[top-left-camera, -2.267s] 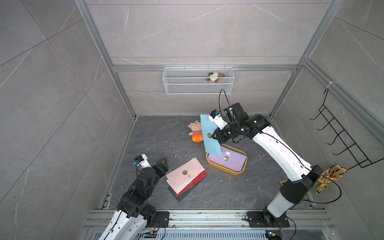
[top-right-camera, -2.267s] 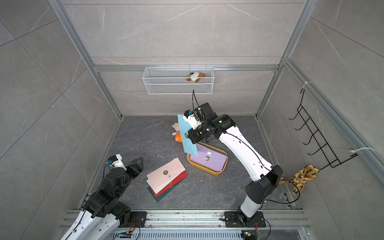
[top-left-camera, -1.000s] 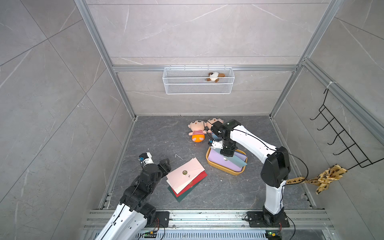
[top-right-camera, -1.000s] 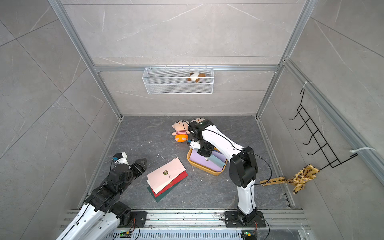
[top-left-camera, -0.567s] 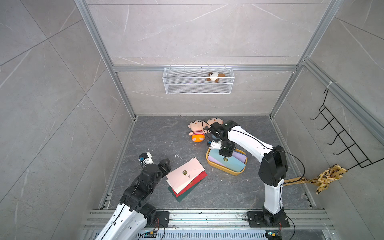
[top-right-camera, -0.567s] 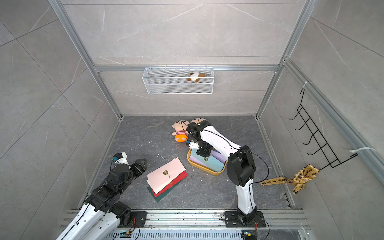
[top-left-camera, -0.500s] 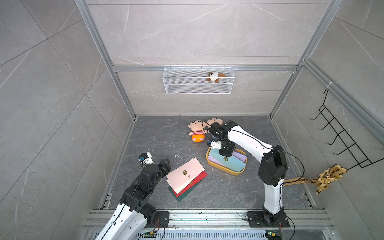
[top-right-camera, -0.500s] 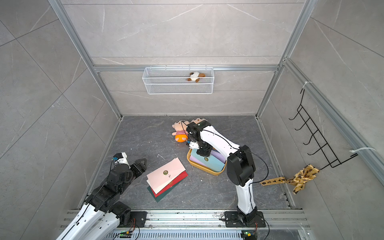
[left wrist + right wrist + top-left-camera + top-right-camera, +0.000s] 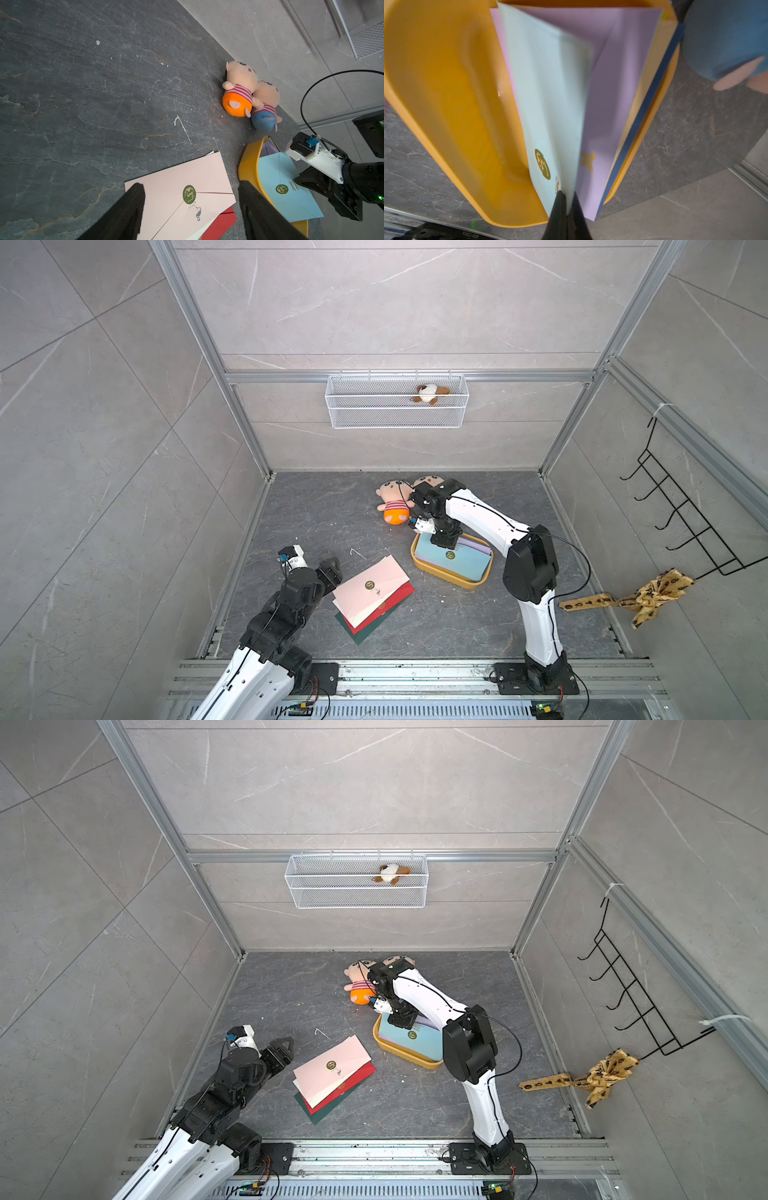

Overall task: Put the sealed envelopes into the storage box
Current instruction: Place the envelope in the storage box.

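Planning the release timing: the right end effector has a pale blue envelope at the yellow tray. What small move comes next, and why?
Probably open the right end effector and let go: its jaws are pinched shut on the edge of the pale blue paper envelope, which is already inside the mustard-yellow plastic tray, over the lilac paper envelope.

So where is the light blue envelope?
In a top view, right of centre, the light blue envelope lies in the storage box on the lilac envelope, right gripper shut on its edge.
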You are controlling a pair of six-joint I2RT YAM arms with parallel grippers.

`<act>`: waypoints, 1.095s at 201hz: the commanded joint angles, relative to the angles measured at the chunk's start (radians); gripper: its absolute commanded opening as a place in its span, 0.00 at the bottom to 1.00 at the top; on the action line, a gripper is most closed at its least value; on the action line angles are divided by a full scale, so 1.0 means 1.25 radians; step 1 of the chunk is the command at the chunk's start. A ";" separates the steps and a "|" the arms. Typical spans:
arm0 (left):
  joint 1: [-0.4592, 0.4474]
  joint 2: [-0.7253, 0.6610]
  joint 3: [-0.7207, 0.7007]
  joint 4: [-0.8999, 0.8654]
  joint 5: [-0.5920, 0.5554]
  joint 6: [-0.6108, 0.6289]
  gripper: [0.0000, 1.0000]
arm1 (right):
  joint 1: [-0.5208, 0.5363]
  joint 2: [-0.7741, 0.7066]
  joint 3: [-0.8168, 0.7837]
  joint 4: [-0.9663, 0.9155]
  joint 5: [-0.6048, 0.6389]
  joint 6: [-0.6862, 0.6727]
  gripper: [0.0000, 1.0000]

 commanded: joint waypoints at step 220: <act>-0.002 0.038 -0.037 0.000 -0.038 -0.060 0.76 | -0.076 -0.598 -0.448 0.706 0.021 0.500 0.75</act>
